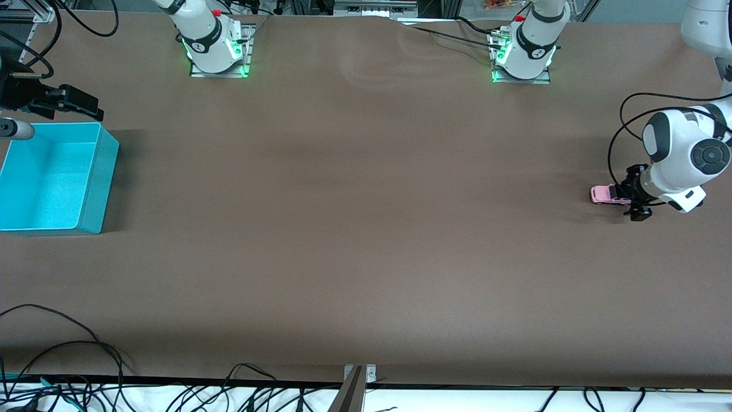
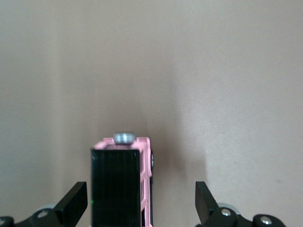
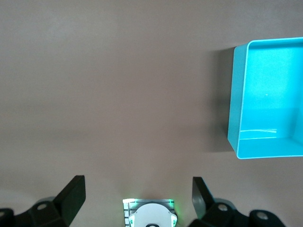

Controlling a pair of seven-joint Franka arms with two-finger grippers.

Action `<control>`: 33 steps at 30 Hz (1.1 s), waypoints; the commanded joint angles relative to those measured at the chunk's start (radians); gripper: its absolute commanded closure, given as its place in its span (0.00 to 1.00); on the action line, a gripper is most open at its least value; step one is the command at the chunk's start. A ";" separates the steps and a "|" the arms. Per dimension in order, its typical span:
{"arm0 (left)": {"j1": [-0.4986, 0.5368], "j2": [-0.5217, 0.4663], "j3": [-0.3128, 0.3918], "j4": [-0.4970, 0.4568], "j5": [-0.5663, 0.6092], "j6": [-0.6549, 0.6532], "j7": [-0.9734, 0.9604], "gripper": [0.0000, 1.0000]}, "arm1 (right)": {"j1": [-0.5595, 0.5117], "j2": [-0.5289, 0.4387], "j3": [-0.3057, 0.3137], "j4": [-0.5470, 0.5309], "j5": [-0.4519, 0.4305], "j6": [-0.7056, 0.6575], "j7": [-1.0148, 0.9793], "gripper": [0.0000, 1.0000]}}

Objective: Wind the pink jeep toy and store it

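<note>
Front view, bench seen from across: the right tool (image 1: 86,106) is waiting in the air, fingers spread and empty, at the farther rim of the turquoise bin (image 1: 97,189) at the right arm's end of the brown bench (image 1: 366,229). Well apart from it, at the left arm's end, the pink jeep toy (image 1: 605,194) is sitting on its wheels with the left tool (image 1: 635,197) low around its tail. From the left wrist, the left tool (image 2: 142,203) is standing released, its fingers (image 2: 75,201) clear of the jeep's (image 2: 124,184) sides, the toy lying between them, nearer one finger. Its long axis is pointing straight out from the tool, toward the bin, so the left arm is by far the nearer one for the coming move.
</note>
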 commanded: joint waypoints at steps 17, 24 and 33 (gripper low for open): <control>-0.228 -0.272 0.008 -0.001 0.006 -0.249 0.105 0.00 | -0.006 0.022 -0.002 0.027 0.000 0.010 0.013 0.00; -0.268 -0.276 0.013 0.051 -0.131 -0.260 0.298 0.00 | -0.006 0.022 -0.004 0.028 0.002 0.007 0.012 0.00; -0.283 -0.287 0.008 0.269 -0.178 -0.505 0.607 0.00 | -0.009 0.029 -0.004 0.028 0.002 0.010 0.013 0.00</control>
